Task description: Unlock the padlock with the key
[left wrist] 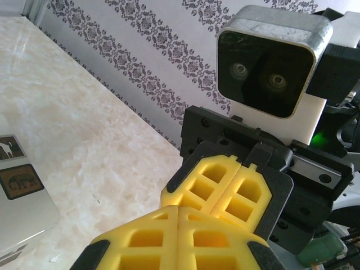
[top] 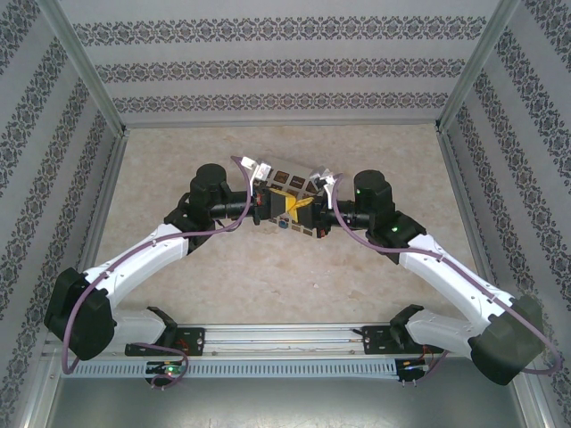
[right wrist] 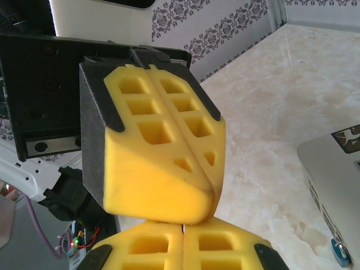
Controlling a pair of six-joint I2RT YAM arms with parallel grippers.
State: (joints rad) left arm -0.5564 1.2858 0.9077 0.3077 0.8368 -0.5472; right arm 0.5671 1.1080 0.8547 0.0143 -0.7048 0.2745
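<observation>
**While the fingertips meet in mid-air: key hand-over, padlock waiting**

Item 1, left gripper (left wrist: pixel 179 225). Its yellow fingers are pressed together with no gap at the seam. The tips are butted against those of the right gripper (right wrist: pixel 183 242), raised above the table (top: pixel 214 267).

Item 2, right gripper. Its fingers are likewise pressed together, the seam closed along its whole length.

Item 3, key. It cannot be made out, being too thin to show at either seam. Which gripper pinches it, if either does, cannot be told.

Item 4, padlock (right wrist: pixel 337 251). A small blue-teal piece with a silver part is taken to be it. It sits low against the side of the cream box (left wrist: pixel 22 219), well apart from both grippers. Whether it hangs from the box or lies beside it cannot be told, and the keyway is not legible.

Step in hand, as judged: passing or re-seating the key between the two pairs of tips before it goes to the lock.

Handling notes:
- Slacken one pinch when the other is firm. So thin a piece will drop or swivel if both ease together.
- Take the key by its head, with the blade standing clear beyond the pads and in line with the fingers. Otherwise the broad pads will foul the lock body.
- The padlock looks light. One gripper should pin its body while the other enters the blade straight, then turns about the blade's own axis.
- Risk: a dropped grey key would be hard to find on the pale marbled table.
</observation>
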